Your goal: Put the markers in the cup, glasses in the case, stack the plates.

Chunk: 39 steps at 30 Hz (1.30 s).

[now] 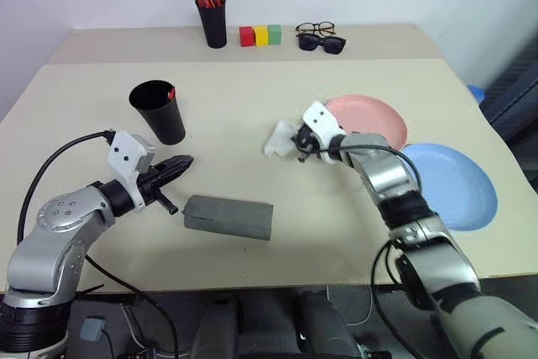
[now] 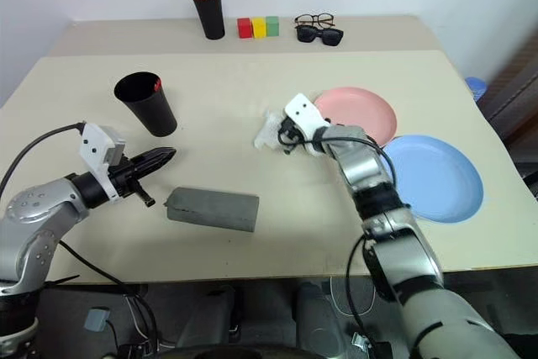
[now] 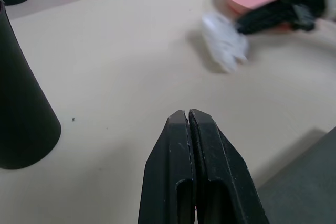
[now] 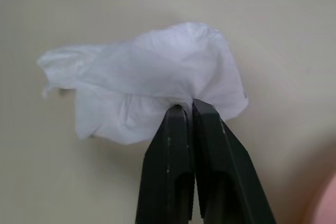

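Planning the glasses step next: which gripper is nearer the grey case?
Left. The left gripper hovers just beside the case; the right gripper is farther off, pinching a white tissue.

No text, label, brand, number or sign can be read anywhere in these views.
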Each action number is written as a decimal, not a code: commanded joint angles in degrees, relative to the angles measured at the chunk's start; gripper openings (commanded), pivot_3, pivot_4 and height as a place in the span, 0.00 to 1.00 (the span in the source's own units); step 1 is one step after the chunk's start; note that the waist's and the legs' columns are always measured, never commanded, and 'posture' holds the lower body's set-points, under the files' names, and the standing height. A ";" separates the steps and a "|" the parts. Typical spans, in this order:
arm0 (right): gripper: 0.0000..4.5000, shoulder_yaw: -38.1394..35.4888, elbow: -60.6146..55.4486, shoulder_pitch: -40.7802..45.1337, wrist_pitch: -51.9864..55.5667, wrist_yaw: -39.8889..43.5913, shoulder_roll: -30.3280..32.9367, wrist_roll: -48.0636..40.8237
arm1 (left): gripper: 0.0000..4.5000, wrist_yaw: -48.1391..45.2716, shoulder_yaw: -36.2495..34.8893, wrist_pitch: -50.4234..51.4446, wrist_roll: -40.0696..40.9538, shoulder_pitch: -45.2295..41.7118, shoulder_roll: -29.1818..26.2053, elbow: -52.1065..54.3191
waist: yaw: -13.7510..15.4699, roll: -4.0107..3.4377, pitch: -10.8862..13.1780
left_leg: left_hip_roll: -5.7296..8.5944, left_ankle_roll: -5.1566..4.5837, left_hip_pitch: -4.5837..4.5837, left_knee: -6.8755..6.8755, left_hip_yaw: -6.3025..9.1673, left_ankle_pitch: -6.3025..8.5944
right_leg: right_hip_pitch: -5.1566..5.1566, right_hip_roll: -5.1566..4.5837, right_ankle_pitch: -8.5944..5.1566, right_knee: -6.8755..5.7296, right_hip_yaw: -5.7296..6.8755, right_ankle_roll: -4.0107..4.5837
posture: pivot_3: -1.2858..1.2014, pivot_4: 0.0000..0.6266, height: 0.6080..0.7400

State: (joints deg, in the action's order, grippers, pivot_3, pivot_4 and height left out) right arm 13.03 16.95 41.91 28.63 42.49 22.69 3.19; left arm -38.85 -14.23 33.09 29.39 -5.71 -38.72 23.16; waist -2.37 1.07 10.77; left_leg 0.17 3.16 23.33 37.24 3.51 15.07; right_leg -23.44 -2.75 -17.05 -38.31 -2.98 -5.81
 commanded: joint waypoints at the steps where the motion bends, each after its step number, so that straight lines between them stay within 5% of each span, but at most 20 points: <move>1: 0.43 -0.33 -10.25 -1.90 1.71 3.18 4.56 -0.21 | 0.00 -0.33 -0.21 -0.80 0.43 -0.92 -0.25 0.91 | -0.02 0.00 0.00 | 0.01 0.00 0.00 0.00 -0.01 0.00 | 0.00 0.00 0.00 0.00 0.00 0.00 | 0.52 0.24 1.00; 6: 0.98 -3.41 -16.54 -3.37 3.75 4.12 10.01 -1.39 | 0.00 -0.28 0.05 -0.48 0.68 -1.64 -0.06 0.91 | -0.19 0.00 0.00 | -0.02 0.00 -0.05 -0.01 -0.01 0.00 | 0.01 0.09 0.00 -0.02 -0.01 0.01 | 0.52 0.24 1.00; 11: 0.98 -2.69 -14.49 -6.49 -0.03 4.03 17.37 2.05 | 0.00 -0.69 0.62 -0.33 1.29 -1.64 0.51 1.33 | 0.45 0.01 0.00 | 0.00 -0.01 -0.03 0.01 -0.02 0.01 | 0.10 -0.03 0.00 0.09 0.02 0.00 | 0.52 0.24 1.00; 16: 0.98 -1.91 -10.28 -7.35 -1.65 1.45 16.75 3.58 | 0.00 -0.96 1.04 -0.29 1.34 -2.41 0.69 0.93 | -0.06 0.01 -0.01 | 0.00 -0.02 -0.04 0.03 -0.04 0.01 | 0.12 0.01 0.00 0.09 0.02 0.00 | 0.52 0.24 1.00; 19: 0.79 -1.79 -8.00 -7.42 -2.44 -1.15 16.51 5.23 | 0.00 -1.08 1.05 -0.30 1.57 -2.78 0.53 0.76 | -0.15 0.01 -0.01 | -0.02 -0.02 -0.06 0.02 -0.03 0.01 | 0.09 0.05 0.00 0.07 -0.01 0.00 | 0.52 0.24 1.00; 26: 0.01 -2.56 -9.89 -8.55 -6.26 -3.32 16.42 6.08 | 0.00 -1.67 2.05 -0.48 1.69 -3.45 0.73 0.24 | 0.07 0.01 -0.01 | 0.00 -0.02 -0.04 0.03 -0.03 0.01 | 0.10 0.02 0.00 0.08 0.00 0.00 | 0.52 0.24 1.00; 33: 0.01 -6.36 -19.02 -10.82 -13.34 -4.81 20.35 6.83 | 0.00 -2.97 4.26 -1.07 1.34 -6.31 1.50 -2.01 | 0.15 -0.01 0.00 | 0.00 -0.02 -0.04 0.03 -0.03 0.01 | 0.10 0.02 0.00 0.08 0.00 0.00 | 0.52 0.24 1.00; 39: 0.01 -21.24 -34.75 -26.87 -7.82 5.63 32.49 0.07 | 0.00 -5.78 7.58 -2.44 0.25 -8.94 1.85 -4.55 | 1.95 -0.01 0.00 | 0.00 -0.04 0.00 0.05 -0.03 0.02 | 0.18 0.00 0.00 0.18 0.06 0.00 | 0.52 0.24 1.00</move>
State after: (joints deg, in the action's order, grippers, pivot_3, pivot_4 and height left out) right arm -2.27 -12.98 18.42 19.01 44.83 52.60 5.25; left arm -43.71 -7.34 32.12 30.20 -13.64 -36.82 18.63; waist -0.43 1.06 10.77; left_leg 0.16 3.11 23.32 37.30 3.47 15.09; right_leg -23.19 -2.74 -17.05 -38.09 -2.89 -5.81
